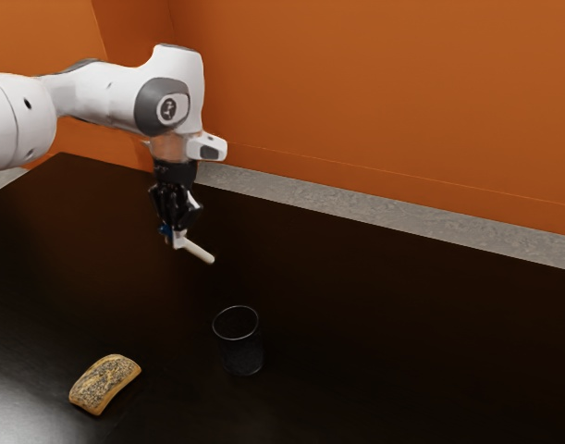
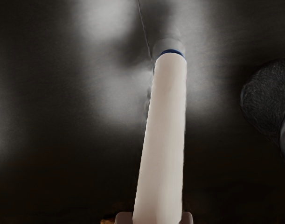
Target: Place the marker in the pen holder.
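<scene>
My gripper (image 1: 177, 237) is in the air above the dark table, shut on the white marker (image 1: 199, 251). The marker slants down toward the exterior view's right, and some blue shows at the fingers. In the wrist view the marker (image 2: 163, 135) stretches away from between the fingertips of my gripper (image 2: 156, 218), with a blue band near its far end. The pen holder (image 1: 241, 355), a dark mesh cup, stands upright on the table, lower than the marker and apart from it. Part of the pen holder (image 2: 268, 95) appears beside the marker in the wrist view.
A seeded piece of bread (image 1: 104, 383) lies on the table (image 1: 402, 342) to the exterior view's left of the pen holder. Behind the table's far edge rises an orange wall (image 1: 384, 102).
</scene>
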